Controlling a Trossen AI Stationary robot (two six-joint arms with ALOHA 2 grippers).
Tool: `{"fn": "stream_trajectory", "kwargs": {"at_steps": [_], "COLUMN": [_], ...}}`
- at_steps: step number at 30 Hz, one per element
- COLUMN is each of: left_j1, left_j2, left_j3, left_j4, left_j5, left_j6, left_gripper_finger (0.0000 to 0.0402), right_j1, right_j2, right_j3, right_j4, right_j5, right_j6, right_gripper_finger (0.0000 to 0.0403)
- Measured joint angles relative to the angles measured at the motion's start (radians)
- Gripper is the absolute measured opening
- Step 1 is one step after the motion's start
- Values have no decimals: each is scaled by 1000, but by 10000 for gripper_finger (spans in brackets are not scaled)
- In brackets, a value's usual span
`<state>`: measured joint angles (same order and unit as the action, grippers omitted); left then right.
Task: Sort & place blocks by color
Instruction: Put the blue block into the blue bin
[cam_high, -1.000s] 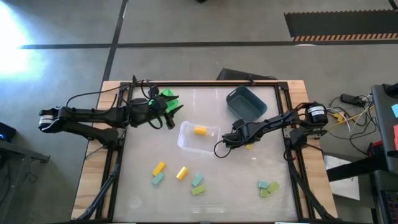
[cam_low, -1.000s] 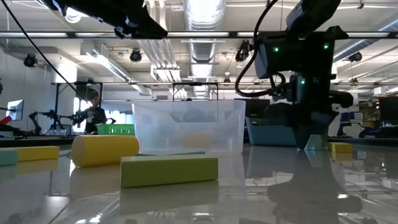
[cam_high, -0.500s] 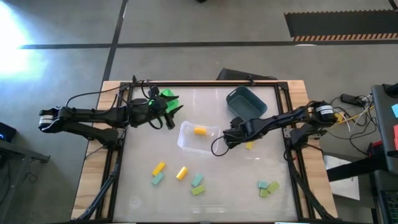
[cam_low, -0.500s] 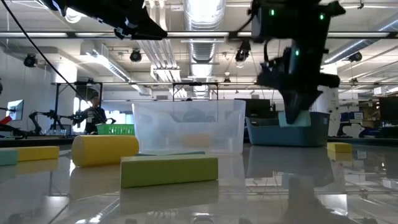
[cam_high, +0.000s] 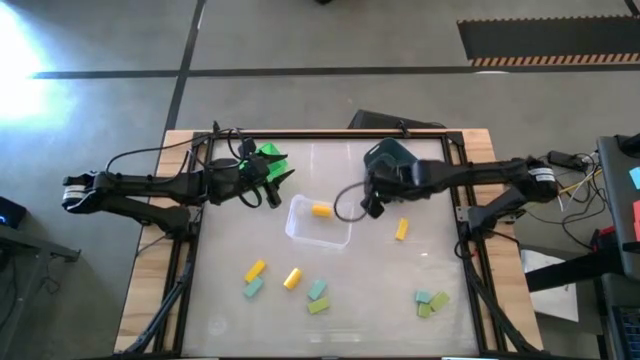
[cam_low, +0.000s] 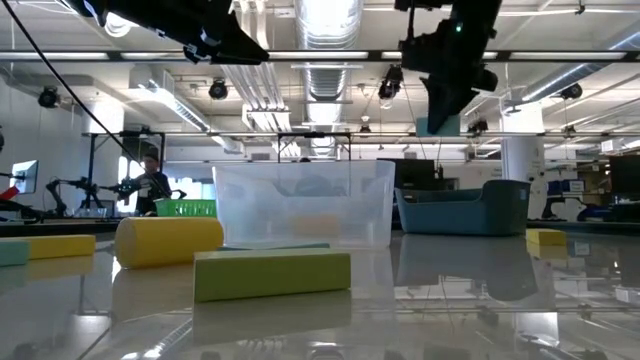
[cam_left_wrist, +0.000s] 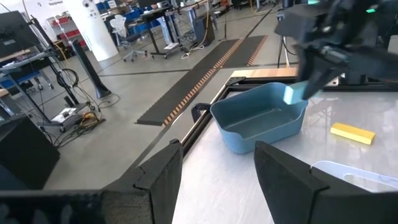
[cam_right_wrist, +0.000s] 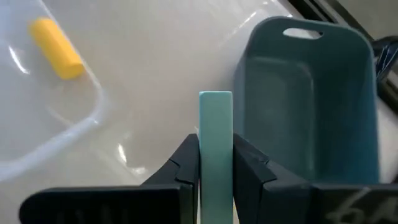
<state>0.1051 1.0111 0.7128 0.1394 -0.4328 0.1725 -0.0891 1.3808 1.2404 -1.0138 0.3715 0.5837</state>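
My right gripper (cam_high: 372, 203) is shut on a pale teal block (cam_right_wrist: 216, 140), high above the table beside the dark blue-grey bin (cam_high: 397, 163); the low view shows the block (cam_low: 437, 125) under the fingers. My left gripper (cam_high: 282, 188) is open and empty, hovering by the bright green bin (cam_high: 268, 155) at the far left. A clear bin (cam_high: 320, 222) in the middle holds one yellow block (cam_high: 321, 210). Another yellow block (cam_high: 401, 230) lies flat on the table to its right. My right gripper pinches the teal block's two broad faces (cam_right_wrist: 216, 163) between its two fingers (cam_right_wrist: 186, 165). The fingers come from above, pointing down. The block's free end sticks out past the fingertips, and the block hangs lifted clear of the table.
Loose blocks lie near the table's front: two yellow (cam_high: 255, 270) (cam_high: 292, 278), teal (cam_high: 253, 288) (cam_high: 317, 290) and light green (cam_high: 318, 306) at the left, and a teal and green group (cam_high: 431, 303) at the right. People and equipment show in the room behind.
My right gripper has risen from the table with the teal block and gone toward the far edge, from beside the loose yellow block to the near left of the blue-grey bin. The block is now lifted well clear.
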Motion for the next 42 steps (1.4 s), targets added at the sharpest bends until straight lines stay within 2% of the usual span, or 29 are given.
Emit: {"fn": "stream_trajectory", "kwargs": {"at_steps": [7, 11, 15, 17, 22, 33, 42], "left_j1": [0, 0, 0, 0, 0, 0, -2], "left_j2": [0, 0, 0, 0, 0, 2, 5], "left_j3": [0, 0, 0, 0, 0, 0, 0], "left_j4": [0, 1, 1, 1, 2, 2, 1], "left_j5": [0, 0, 0, 0, 0, 0, 1], "left_j6": [0, 0, 0, 0, -1, -9, -62], "left_gripper_finger": [183, 183, 183, 183, 183, 183, 183], "right_j1": [-155, -236, -331, -385, -481, -488, -487], "right_j2": [5, 6, 3, 8, 32, 42, 42], "right_j3": [-36, -132, -244, -288, -360, -398, -398], "right_j4": [34, 177, 324, 380, 480, 534, 540], "right_j5": [-3, -6, -21, -62, -191, -196, -188], "right_j6": [-260, -440, -515, -545, -557, -559, -539], "right_gripper_finger": [43, 44, 52, 53, 55, 60, 97]}}
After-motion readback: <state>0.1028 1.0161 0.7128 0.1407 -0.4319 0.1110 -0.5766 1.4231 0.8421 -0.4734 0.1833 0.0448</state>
